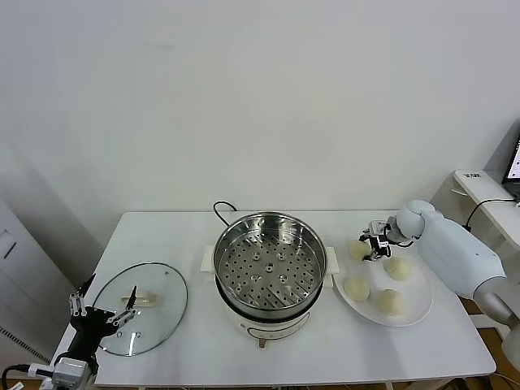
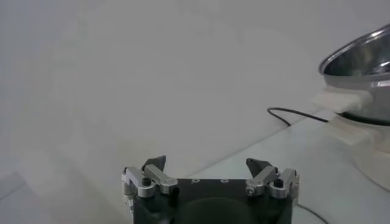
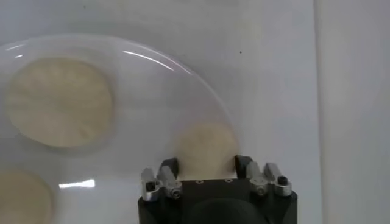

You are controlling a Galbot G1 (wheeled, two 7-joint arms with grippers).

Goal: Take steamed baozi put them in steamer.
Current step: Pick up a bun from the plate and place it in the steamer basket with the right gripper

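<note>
left gripper (image 1: pixel 102 306) spread, idle over glass lid (image 1: pixel 150 313) at near left | steamer (image 1: pixel 268 262) mid-table, basket bare | four buns on white plate (image 1: pixel 412 313) right of it | right gripper (image 1: pixel 375 241) fingers astride far-left bun (image 1: pixel 360 249), touching or not: cannot tell

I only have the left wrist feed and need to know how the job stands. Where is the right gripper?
Observer: The right gripper is at the white plate, jaws open around the bun nearest the steamer.
Operator: Any buns in the steamer yet?
Observer: No, its perforated basket is empty; all four are on the plate.
Operator: What lies under my left gripper?
Observer: It is open above the glass lid on the table.
</note>
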